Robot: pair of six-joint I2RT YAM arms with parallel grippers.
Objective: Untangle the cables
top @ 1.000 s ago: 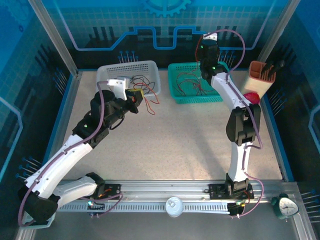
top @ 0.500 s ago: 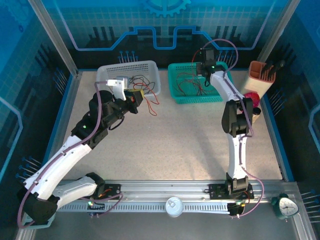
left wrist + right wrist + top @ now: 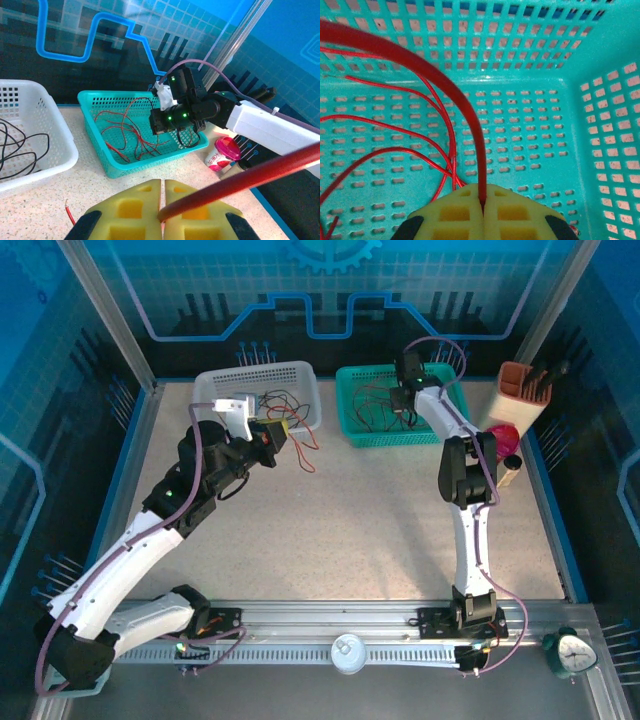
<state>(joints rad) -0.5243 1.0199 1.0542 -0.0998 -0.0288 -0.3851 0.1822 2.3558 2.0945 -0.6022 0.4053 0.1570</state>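
Untangling is partly done. Several red cables (image 3: 372,412) lie loose in the teal basket (image 3: 395,441) at far right. Black cables (image 3: 268,400) and red ones are still mixed in the white basket (image 3: 215,380) at far left. The left end effector (image 3: 275,432), just beside the white basket, is clamped on a red cable. The right end effector (image 3: 483,197) is clamped on another and sits lower inside the teal basket than a second ago. The left arm has hardly moved.

Right gripper (image 3: 483,194) pinching red cable (image 3: 470,115), more cables (image 3: 452,150) on teal basket (image 3: 600,125) floor
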